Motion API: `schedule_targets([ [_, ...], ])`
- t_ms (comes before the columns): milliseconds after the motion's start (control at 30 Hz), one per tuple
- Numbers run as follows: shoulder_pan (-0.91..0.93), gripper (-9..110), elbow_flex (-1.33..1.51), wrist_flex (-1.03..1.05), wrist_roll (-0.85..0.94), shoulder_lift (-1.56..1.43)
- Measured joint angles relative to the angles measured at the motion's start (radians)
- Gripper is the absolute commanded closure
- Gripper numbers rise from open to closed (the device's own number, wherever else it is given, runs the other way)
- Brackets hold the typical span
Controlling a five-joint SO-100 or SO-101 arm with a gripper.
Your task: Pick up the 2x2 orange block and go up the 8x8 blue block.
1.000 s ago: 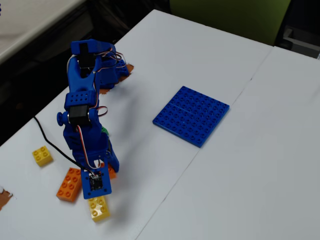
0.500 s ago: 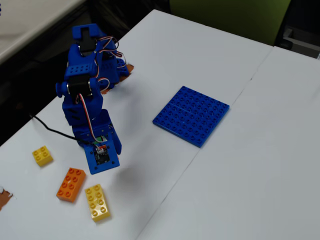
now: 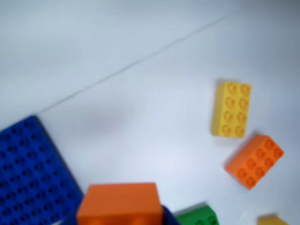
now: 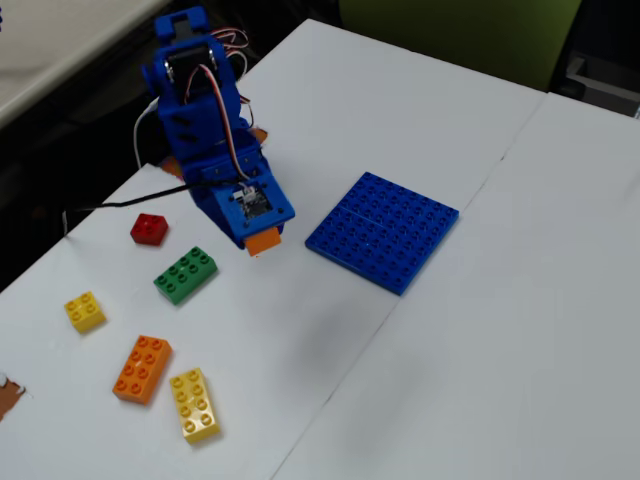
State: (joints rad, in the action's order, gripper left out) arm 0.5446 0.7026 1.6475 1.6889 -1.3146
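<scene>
The gripper (image 4: pixel 264 240) is shut tight on the orange block (image 4: pixel 264 241) and holds it up off the table (image 4: pixel 480 330), prob so it can fly over to the blue plate (image 4: pixel 383 231) w/o bumping other bricks. In the wrist view the orange block (image 3: pixel 119 203) fills the bottom edge, w/ the blue plate (image 3: pixel 33 173) just beside it at the left. The fingers can just be seen there.

The blue plate lies flat, near the middle of the table, a bit to the right of the block in the fixed view. White table sits between them, nothing in the way. So the path looks clear, I think.

The other bricks are behind the arm's way: green brick (image 4: pixel 186 274), red brick (image 4: pixel 148 229), small yellow brick (image 4: pixel 85 311), long orange brick (image 4: pixel 142 368), long yellow brick (image 4: pixel 194 404). The plate has open room on all sides and is away from the table edges.
</scene>
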Motion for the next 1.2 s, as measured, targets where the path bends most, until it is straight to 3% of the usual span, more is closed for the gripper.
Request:
schedule_targets([
  [767, -0.442, 101, 0.000, 0.071, -0.095, -0.106],
  [1200, -0.563, 102, 0.000, 0.071, -0.104, 0.035],
])
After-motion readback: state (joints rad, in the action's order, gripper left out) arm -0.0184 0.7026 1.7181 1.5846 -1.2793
